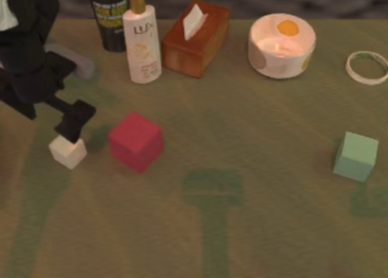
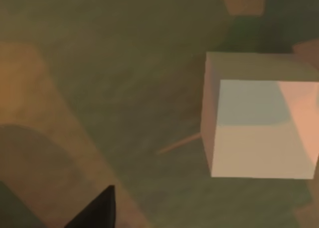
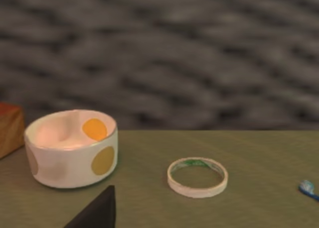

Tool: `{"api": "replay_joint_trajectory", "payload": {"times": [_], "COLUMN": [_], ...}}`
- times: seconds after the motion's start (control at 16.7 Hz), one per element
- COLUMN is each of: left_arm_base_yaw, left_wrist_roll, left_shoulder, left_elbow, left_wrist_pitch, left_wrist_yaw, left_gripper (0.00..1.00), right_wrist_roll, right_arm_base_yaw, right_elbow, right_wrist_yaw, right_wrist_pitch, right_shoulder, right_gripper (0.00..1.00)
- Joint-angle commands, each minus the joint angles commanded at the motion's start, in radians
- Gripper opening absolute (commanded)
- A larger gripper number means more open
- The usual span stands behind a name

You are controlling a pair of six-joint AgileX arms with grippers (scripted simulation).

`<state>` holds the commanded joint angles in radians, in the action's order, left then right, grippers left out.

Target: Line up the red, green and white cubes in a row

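Your left gripper (image 1: pixel 71 132) hangs right over the white cube (image 1: pixel 67 152); whether its fingers are apart, you can't tell. Red cube (image 1: pixel 136 141) sits just beside: a skewed descent could nudge either. Cubes have no long axis; white and red lie turned diagonally. Green cube (image 1: pixel 356 156) is well apart, right. Right arm unseen from above.

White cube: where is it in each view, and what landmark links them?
Top view: white cube at the table's left, beside the red cube, under the left tool.
Left wrist view: white cube large, close up.
Right wrist view: not in it.
Shared landmark: top and right wrist views both show the spotted bowl.
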<state>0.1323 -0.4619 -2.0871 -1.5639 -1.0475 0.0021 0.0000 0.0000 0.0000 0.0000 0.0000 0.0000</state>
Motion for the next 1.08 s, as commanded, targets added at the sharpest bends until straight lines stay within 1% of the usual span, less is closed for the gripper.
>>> {"api": "replay_joint_trajectory", "payload": {"times": [0.36, 0.48, 0.66, 0.78, 1.08], "left_arm_base_yaw": [-0.003, -0.002, -0.002, -0.002, -0.001], "left_wrist_roll": [-0.001, -0.003, -0.002, -0.003, -0.003], "left_shoulder": [-0.006, -0.035, -0.096, -0.13, -0.145], "left_elbow": [0.014, 0.045, 0.108, 0.142, 0.155], "left_wrist_pitch": [0.018, 0.076, 0.214, 0.279, 0.3], "left_wrist_yaw": [0.0, 0.0, 0.001, 0.001, 0.001], "left_gripper": [1.0, 1.0, 1.0, 1.0, 1.0], "right_wrist_roll": [0.0, 0.0, 0.0, 0.0, 0.0], "right_arm_base_yaw": [0.0, 0.0, 0.0, 0.0, 0.0], "right_elbow": [0.0, 0.0, 0.0, 0.0, 0.0], "right_wrist_yaw": [0.0, 0.0, 0.0, 0.0, 0.0], "right_wrist_pitch": [0.0, 0.0, 0.0, 0.0, 0.0], "right_shoulder": [0.0, 0.0, 0.0, 0.0, 0.0], "right_gripper": [1.0, 1.0, 1.0, 1.0, 1.0]}}
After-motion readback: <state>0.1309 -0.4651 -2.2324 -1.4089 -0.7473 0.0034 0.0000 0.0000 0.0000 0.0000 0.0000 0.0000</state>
